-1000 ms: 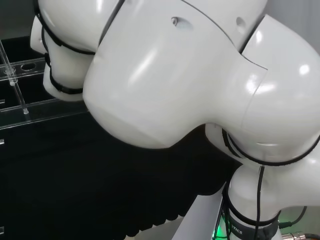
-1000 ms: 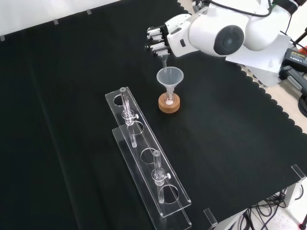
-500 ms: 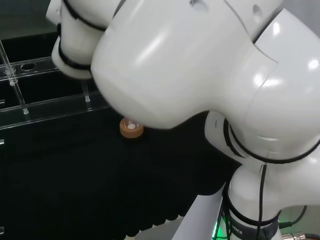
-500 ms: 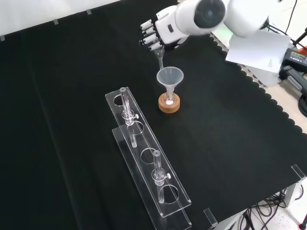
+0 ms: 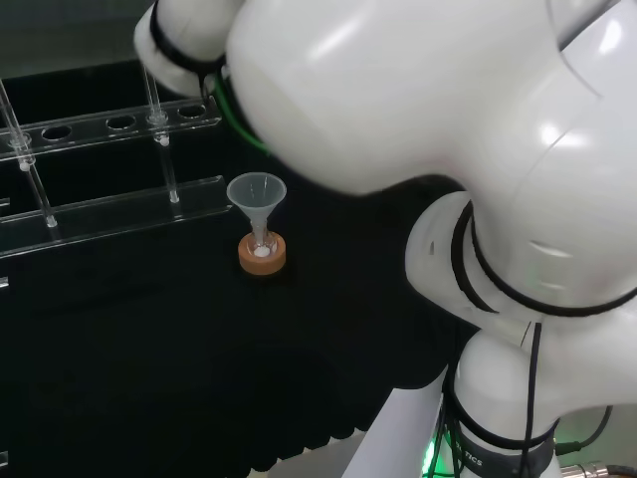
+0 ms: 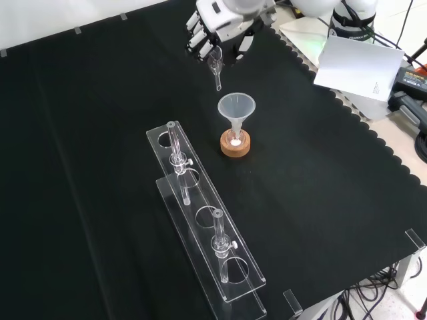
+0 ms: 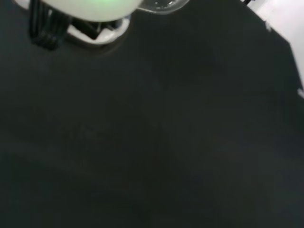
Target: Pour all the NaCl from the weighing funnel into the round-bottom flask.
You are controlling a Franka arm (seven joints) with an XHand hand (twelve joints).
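- The weighing funnel (image 6: pixel 216 67) hangs in the hand (image 6: pixel 218 23), stem pointing down, at the front view's top.
- The hand's fingers are curled round its upper end.
- The round-bottom flask (image 6: pixel 235 140), on its cork ring (image 6: pixel 235 147) with a plastic funnel (image 6: pixel 236 109) in its neck, stands nearer the camera, apart from the stem tip.
- A little white powder lies in the flask; pouring looks done.
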